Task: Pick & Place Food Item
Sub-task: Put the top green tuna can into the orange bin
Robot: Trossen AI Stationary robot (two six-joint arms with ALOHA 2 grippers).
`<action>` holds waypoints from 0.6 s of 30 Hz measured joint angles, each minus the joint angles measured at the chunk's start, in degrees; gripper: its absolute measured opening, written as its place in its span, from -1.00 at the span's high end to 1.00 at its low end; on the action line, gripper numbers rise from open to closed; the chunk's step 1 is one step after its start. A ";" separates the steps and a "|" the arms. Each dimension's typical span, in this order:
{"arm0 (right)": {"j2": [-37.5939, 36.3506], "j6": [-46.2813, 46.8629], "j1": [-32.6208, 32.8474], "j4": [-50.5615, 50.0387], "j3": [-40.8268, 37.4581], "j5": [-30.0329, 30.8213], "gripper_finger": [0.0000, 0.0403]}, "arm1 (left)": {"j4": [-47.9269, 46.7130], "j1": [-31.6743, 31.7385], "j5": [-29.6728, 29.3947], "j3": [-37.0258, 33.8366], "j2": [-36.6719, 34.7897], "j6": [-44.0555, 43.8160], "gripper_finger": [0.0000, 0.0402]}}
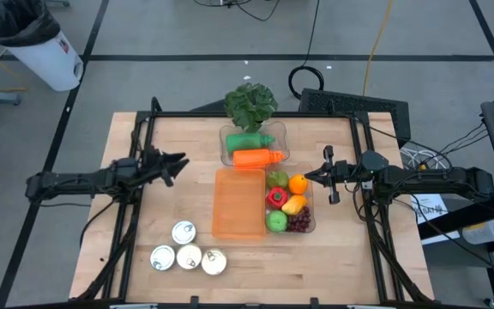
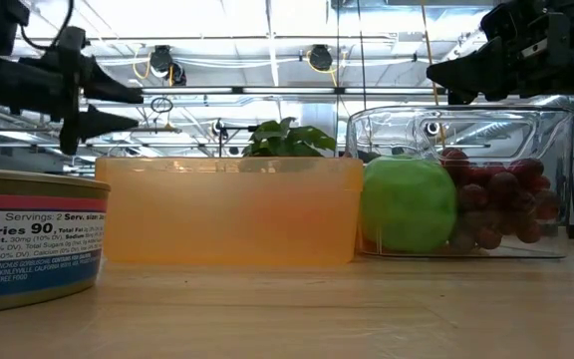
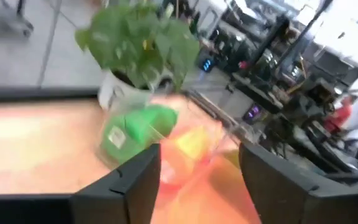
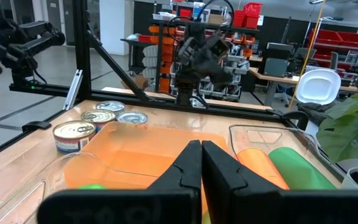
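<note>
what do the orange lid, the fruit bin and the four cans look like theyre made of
Orange lid: likely plastic, translucent with a frosted matte look; in the low view light glows through it.
Fruit bin: clear, glossy hard plastic most likely; the fruit shows through its walls and the rim catches glare.
Cans: metal, going by their shiny silver tops with pull tabs, with printed paper labels.
</note>
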 joint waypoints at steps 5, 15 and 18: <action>0.00 -0.02 0.00 0.00 0.00 -0.02 1.00 | 3.95 -0.04 7.84 0.02 3.92 -3.26 -0.42; 0.02 0.00 0.00 0.00 0.00 -0.02 1.00 | -12.13 -10.07 23.18 19.55 22.05 2.97 -0.42; 0.00 -0.02 0.00 0.00 0.00 -0.02 1.00 | -26.36 -15.09 23.18 30.18 30.55 3.54 -0.36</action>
